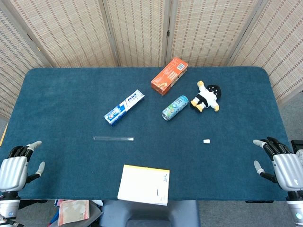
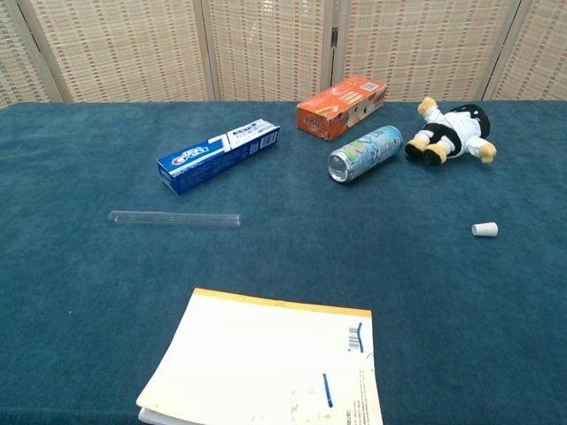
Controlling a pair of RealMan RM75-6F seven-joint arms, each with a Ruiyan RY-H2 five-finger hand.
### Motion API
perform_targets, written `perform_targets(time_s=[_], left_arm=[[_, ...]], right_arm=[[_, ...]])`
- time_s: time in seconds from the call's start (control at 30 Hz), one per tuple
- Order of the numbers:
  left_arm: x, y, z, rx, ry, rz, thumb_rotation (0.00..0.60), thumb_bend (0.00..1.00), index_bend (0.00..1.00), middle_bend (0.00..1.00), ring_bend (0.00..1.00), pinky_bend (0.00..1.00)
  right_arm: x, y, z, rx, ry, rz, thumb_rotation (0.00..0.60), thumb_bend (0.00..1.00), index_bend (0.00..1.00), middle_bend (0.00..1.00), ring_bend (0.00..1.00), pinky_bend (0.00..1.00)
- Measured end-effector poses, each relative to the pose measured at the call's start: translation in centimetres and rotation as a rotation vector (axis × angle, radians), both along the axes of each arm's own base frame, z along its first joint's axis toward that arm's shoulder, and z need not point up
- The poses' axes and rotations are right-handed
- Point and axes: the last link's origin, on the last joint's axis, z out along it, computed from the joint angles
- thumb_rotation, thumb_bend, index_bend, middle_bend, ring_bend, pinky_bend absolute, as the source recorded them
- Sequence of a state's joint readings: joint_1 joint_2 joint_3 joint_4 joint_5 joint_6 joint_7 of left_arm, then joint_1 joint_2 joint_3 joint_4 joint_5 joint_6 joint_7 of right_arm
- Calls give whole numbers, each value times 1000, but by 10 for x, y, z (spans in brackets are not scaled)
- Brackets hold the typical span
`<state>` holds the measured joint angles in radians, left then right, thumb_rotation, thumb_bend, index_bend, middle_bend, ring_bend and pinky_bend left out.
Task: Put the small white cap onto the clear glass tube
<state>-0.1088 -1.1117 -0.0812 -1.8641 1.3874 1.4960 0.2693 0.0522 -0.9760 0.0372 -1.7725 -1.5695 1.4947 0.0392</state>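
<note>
Blue-carpeted table [image 1: 57,94]: glass tube [image 1: 113,138], light, slippery, breakable, wants a mid-length grip; small white cap [image 1: 206,141] lies well right of it. Left hand [image 1: 18,166] and right hand [image 1: 280,163] rest released.

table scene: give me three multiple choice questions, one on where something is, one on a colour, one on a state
1. Where does the small white cap lie?
A. on the bare cloth, apart from the clear glass tube
B. on the tube's end
C. on the notepad

2. What colour is the box at the far side of the table?
A. green
B. orange
C. purple

3. How is the drink can placed?
A. standing upright
B. held in a hand
C. lying on its side

Answers:
1. A, the cap sits alone on the cloth, well to one side of the tube.
2. B, the carton beside the can is orange.
3. C, its round top faces sideways and its length rests on the cloth; the left hand and right hand hold nothing.
</note>
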Motion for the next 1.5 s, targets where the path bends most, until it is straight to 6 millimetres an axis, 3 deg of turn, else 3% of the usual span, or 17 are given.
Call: perform_targets(time_s=[0.37,0.67,0.87,1.0,1.17,1.27,1.5], left_arm=[[0,4,3,8,-10,-19,600,355,203,285,273,183],[11,31,3,-8,5,-84,600,355,204,285,278,183],[28,60,-9,-84,22,-134,600,350,193,280,244,146],[45,79,-25,-158,41,-162,600,320,168,243,193,47],[69,97,-49,-231,69,-204,600,319,167,238,193,38],[81,105,-63,-265,97,-224,600,319,168,287,294,109],[108,130,-98,-319,185,-255,600,319,241,571,574,492]], right_arm=[[3,1,6,-25,-2,22,600,363,239,255,141,225],[13,-6,12,-56,13,64,600,365,239,255,141,225],[15,-9,18,-70,18,65,600,365,239,255,141,225],[15,-10,18,-66,18,62,600,366,239,255,141,225],[14,-11,19,-65,23,56,600,366,239,255,141,225],[13,-11,19,-62,19,52,600,366,239,255,141,225],[10,-17,16,-44,15,52,600,366,239,255,141,225]])
